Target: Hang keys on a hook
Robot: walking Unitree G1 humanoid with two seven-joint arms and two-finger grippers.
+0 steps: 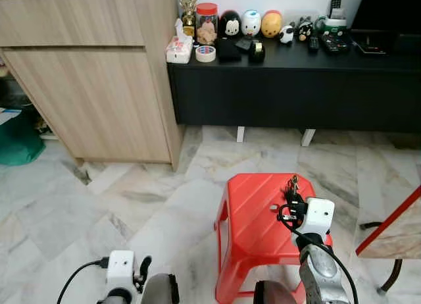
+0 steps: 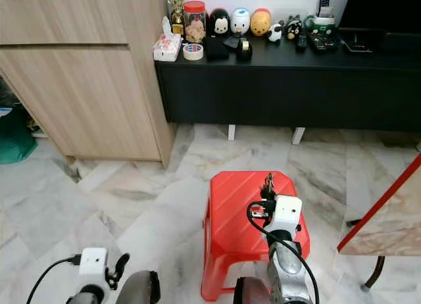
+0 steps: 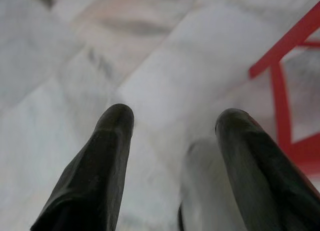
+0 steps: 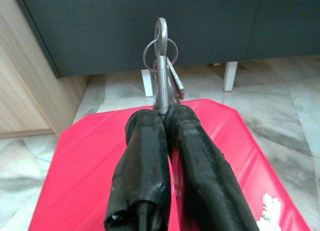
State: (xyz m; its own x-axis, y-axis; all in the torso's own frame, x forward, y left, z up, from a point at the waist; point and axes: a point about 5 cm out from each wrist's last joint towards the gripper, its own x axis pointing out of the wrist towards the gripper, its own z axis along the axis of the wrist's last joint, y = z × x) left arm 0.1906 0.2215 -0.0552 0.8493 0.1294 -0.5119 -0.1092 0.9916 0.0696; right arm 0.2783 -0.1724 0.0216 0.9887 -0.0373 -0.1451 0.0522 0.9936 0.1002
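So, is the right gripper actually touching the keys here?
Touching. The right wrist view shows the right gripper shut on the keys, both fingers pinching the metal clip's base.

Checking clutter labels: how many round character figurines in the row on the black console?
3: black figurine, white figurine and yellow figurine, side by side at the back of the black console, right of the jar. Smaller toys beside them aren't counted.

Marble-floored room with low furniture

Pale veined marble floor (image 1: 99, 212); light wooden cabinet (image 1: 85, 74) at left beside a long black sideboard (image 1: 289, 87) on white feet, against a white wall (image 1: 289, 0); red plastic stool (image 1: 253, 225) in the foreground; evenly lit
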